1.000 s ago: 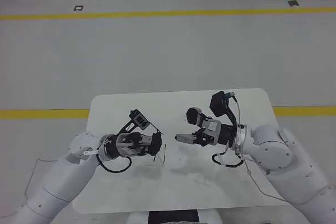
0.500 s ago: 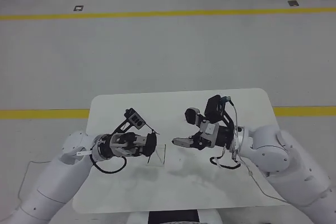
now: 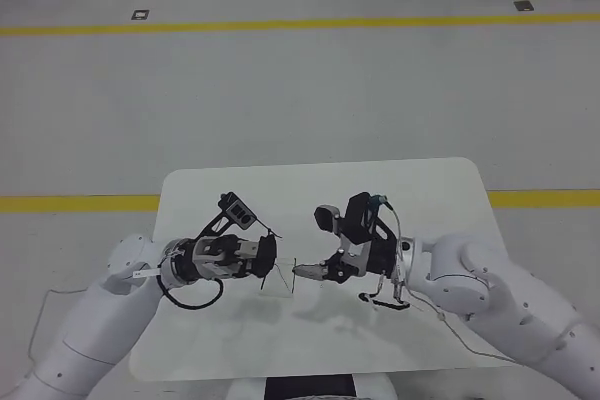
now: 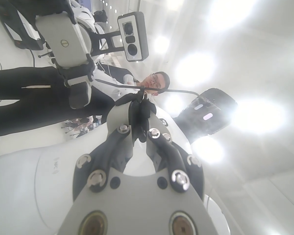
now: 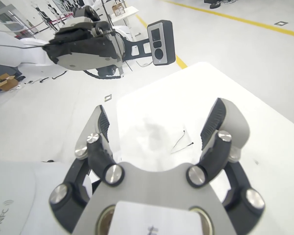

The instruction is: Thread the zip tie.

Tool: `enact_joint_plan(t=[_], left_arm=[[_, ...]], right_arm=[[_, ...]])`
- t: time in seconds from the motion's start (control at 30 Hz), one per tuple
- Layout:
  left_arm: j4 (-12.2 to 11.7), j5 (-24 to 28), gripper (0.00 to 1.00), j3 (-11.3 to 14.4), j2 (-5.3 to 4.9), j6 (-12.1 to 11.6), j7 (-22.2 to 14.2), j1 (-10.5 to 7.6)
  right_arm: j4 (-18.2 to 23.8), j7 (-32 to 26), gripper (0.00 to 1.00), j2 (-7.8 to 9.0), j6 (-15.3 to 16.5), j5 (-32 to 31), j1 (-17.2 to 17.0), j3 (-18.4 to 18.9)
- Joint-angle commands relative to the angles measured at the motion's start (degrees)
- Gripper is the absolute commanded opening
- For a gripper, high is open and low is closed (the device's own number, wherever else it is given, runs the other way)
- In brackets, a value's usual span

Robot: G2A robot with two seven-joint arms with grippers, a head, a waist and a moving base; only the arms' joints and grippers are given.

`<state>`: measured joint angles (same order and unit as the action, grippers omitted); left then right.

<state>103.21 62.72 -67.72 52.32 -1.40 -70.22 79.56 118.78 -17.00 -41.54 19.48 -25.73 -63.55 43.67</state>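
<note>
Right gripper (image 5: 161,121), jaws apart, moved in twd left gripper (image 4: 139,101) clamped on thin black plastic zip tie (image 4: 117,86); threading not yet started.

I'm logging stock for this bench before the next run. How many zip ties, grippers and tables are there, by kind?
Zip ties: 3 (a held tie in the left gripper, a loose tie and another loose tie lying on the table)
Grippers: 2 (the left gripper shut, the right gripper open)
Tables: 1
Total: 6
</note>
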Motion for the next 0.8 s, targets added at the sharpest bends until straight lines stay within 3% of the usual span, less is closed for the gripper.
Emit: enact_joint_plan(t=[0.0, 0.17, 0.4, 0.77], left_arm=[[0.00, 0.02, 0.00, -0.06, 0.05, 0.07, -0.14, 0.07], [0.00, -0.01, 0.00, 0.00, 0.20, 0.27, -0.38, 0.16], [-0.13, -0.15, 0.00, -0.19, 0.39, 0.18, -0.07, 0.25], [-0.02, -0.57, 0.00, -0.28, 0.39, 0.11, 0.02, 0.25]], right_arm=[[-0.59, 3.13, 1.00, 1.12, 0.00, 1.74, 1.93, -2.31], [-0.62, 7.11, 1.00, 3.32, 0.00, 5.85, 6.92, -7.21], [-1.88, 8.13, 1.00, 5.89, 0.00, 8.75, 14.36, -15.35], [-1.51, 8.74, 1.00, 5.83, 0.00, 7.42, 14.41, -15.39]])
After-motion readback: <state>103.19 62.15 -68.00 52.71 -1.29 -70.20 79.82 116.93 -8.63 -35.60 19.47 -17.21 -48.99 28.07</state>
